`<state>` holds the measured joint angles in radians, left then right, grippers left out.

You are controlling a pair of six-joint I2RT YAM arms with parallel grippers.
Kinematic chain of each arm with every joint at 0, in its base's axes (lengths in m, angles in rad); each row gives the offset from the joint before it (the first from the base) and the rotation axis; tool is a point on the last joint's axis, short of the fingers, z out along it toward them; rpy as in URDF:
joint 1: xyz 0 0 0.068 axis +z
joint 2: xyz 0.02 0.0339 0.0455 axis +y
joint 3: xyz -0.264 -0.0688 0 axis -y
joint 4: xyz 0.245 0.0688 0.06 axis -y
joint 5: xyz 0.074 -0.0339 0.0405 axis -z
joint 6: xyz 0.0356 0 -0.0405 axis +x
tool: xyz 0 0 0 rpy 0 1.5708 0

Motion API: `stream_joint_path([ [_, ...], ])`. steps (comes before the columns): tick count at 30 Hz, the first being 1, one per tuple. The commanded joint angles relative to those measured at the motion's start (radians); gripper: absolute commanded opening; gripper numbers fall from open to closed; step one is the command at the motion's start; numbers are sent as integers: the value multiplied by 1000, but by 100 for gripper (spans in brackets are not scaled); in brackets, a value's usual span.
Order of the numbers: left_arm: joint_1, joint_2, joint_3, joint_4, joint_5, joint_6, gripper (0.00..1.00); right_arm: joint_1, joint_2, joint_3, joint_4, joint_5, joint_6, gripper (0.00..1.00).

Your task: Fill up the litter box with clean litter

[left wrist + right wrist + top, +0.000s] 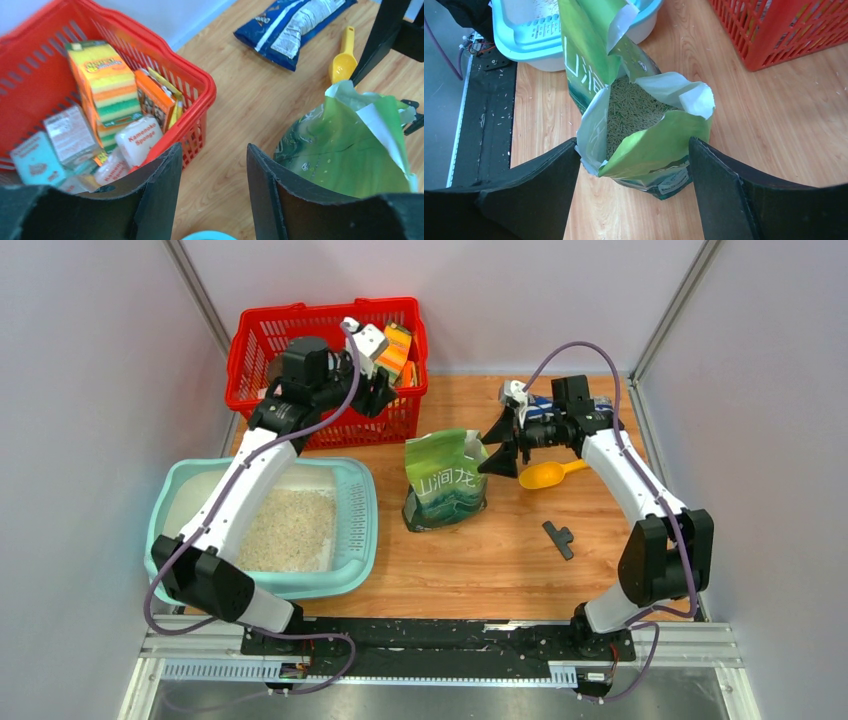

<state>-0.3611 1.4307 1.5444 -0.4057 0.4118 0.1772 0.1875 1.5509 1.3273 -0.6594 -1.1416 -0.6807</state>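
Right hand [633, 141] gapes before green bag [644, 155], litter box [524, 45] beyond.

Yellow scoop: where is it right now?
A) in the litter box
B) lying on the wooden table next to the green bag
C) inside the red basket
B: the yellow scoop lies flat on the wooden table just right of the green bag, well away from the red basket and the litter box.
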Motion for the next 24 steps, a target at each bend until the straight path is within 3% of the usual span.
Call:
stream_joint_path([
  [1,7,54,36,30,34,-38,57,13,11,43,-81,-24,-62,80],
  [3,7,71,29,48,67,-48,56,10,-3,24,-69,3,-65,86],
  [9,7,79,-10,103,111,-90,56,10,-67,1,-23,112,-48,92],
  [15,7,80,-61,152,140,-105,54,17,-55,26,-91,134,-32,86],
  [19,7,103,-90,173,108,-56,54,20,-48,13,-202,120,-164,82],
  [22,2,167,-47,136,122,17,52,20,-69,-19,-143,79,-152,80],
  [24,2,220,-24,125,168,25,51,20,-87,-43,-71,43,-47,80],
])
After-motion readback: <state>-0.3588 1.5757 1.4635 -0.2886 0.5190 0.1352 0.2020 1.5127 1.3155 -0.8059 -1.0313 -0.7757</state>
